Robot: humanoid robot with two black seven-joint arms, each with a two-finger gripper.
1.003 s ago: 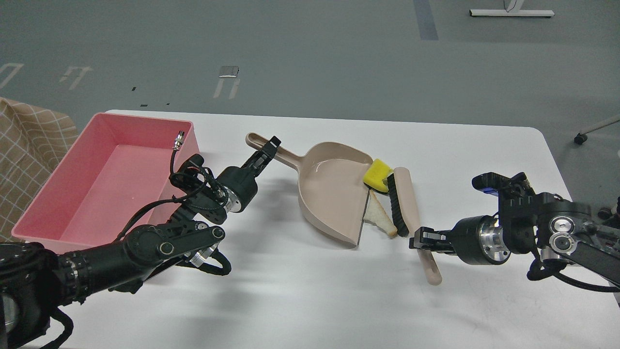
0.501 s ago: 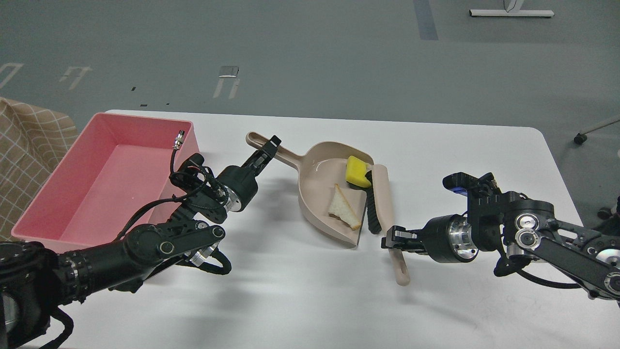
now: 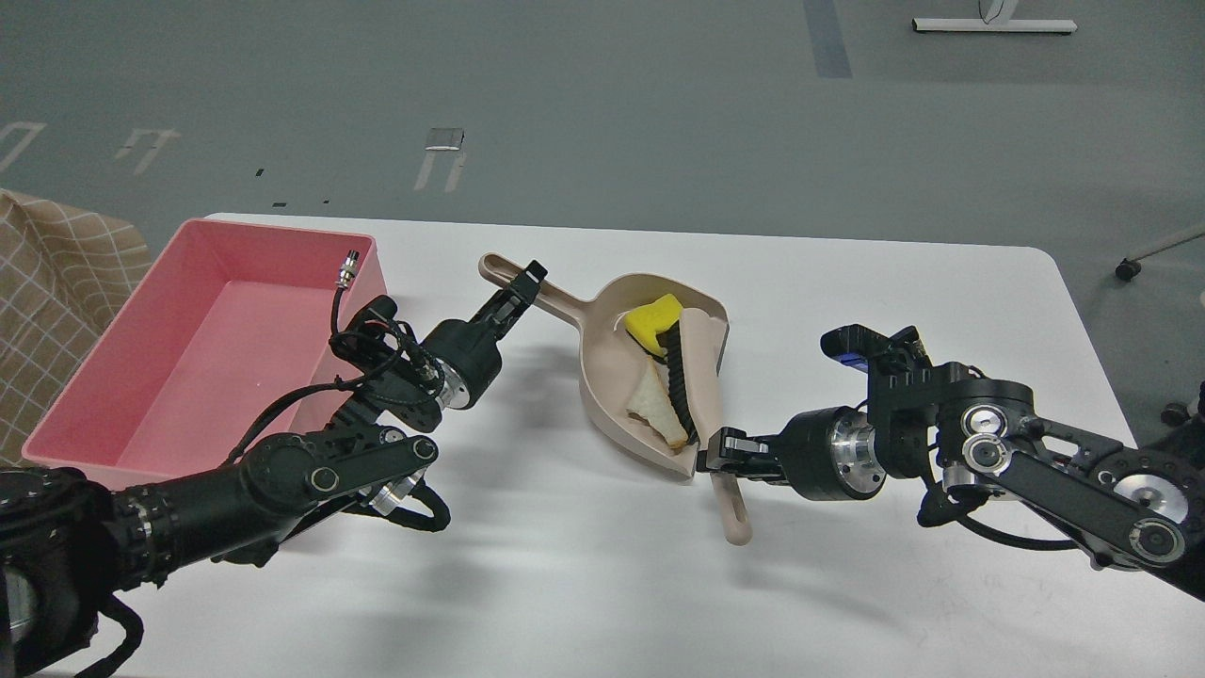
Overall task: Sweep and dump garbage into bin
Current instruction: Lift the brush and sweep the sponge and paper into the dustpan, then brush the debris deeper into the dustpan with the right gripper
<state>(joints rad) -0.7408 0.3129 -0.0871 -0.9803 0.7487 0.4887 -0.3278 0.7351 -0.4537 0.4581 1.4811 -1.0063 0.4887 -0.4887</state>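
The dustpan (image 3: pixel 626 377) handle is clamped by the left gripper (image 3: pixel 523 285), the brush (image 3: pixel 701 395) handle by the right gripper (image 3: pixel 720 452); sponge (image 3: pixel 651 320) and bread (image 3: pixel 654 410) are held inside the pan, well apart from the pink bin (image 3: pixel 141 395)

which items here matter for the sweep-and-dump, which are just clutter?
Job: yellow sponge, bread slice, dustpan, brush, pink bin, left tool, right tool.

Not job: checked cloth, white table as the work surface.

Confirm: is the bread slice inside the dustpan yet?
Inside. The bread slice lies in the dustpan, beside the brush.
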